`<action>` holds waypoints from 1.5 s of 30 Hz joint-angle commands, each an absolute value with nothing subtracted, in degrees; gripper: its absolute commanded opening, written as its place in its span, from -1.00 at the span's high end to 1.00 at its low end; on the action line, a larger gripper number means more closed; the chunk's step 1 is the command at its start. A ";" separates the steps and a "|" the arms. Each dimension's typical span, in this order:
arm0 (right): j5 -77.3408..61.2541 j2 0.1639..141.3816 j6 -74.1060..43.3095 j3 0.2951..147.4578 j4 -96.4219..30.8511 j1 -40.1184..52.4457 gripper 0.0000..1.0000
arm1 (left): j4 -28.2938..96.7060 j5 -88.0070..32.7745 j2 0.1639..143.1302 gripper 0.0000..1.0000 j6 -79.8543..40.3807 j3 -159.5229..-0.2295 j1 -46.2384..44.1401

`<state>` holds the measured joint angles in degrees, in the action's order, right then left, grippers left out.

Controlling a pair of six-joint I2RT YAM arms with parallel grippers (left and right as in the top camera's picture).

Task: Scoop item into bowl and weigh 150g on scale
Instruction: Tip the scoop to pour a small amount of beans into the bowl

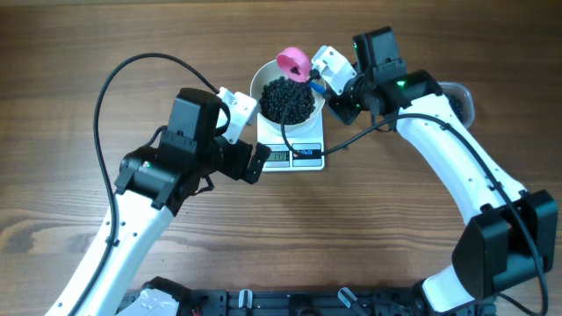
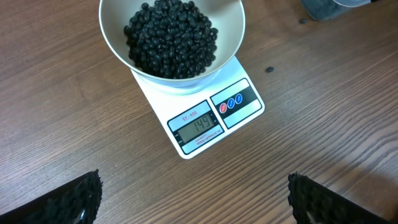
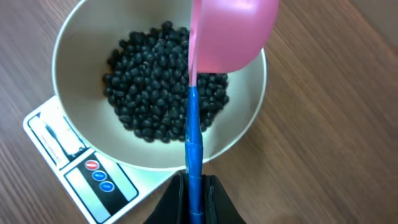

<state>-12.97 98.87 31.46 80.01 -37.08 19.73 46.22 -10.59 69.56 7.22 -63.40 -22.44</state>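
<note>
A white bowl [image 1: 260, 81] holding a heap of small black beans [image 1: 286, 98] stands on the white scale [image 1: 303, 156]. In the left wrist view the scale [image 2: 239, 115] has its display lit and the bowl [image 2: 115, 45] is full of beans [image 2: 171, 37]. My right gripper [image 3: 194, 194] is shut on the blue handle of a pink scoop [image 3: 233, 31], held tilted over the bowl [image 3: 74, 50] and beans [image 3: 155, 93]. The scoop [image 1: 294, 63] hangs over the bowl's far rim. My left gripper [image 2: 193, 196] is open above bare table, short of the scale.
A clear tub [image 1: 458, 98] lies behind the right arm at the right. A stray bean [image 2: 269, 70] lies on the wood beside the scale. The black cable [image 1: 114, 79] loops over the left side of the table.
</note>
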 commanded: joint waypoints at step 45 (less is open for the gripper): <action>-18.37 97.60 36.60 79.92 -40.71 20.45 0.91 | 46.04 -11.53 69.78 -1.00 7.05 -64.40 -22.65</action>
